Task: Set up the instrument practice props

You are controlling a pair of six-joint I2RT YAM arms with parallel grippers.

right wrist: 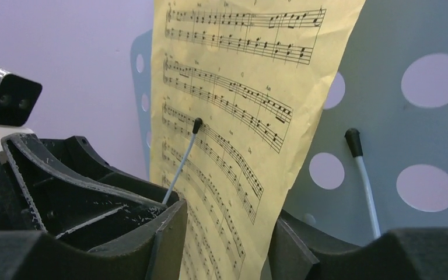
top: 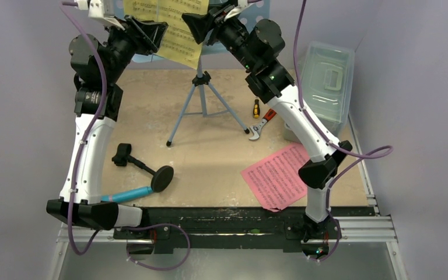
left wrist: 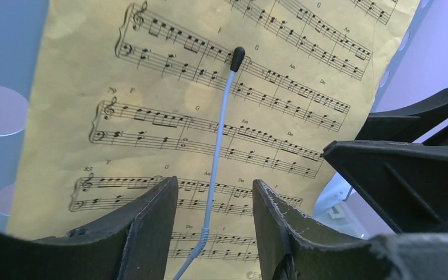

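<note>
Lilac wall (right wrist: 64,46); page (right wrist: 239,87) between right fingers (right wrist: 326,256)

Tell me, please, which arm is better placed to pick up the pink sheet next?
Right: the pink sheet lies near the right arm's base, far across the table from the left arm.
</note>
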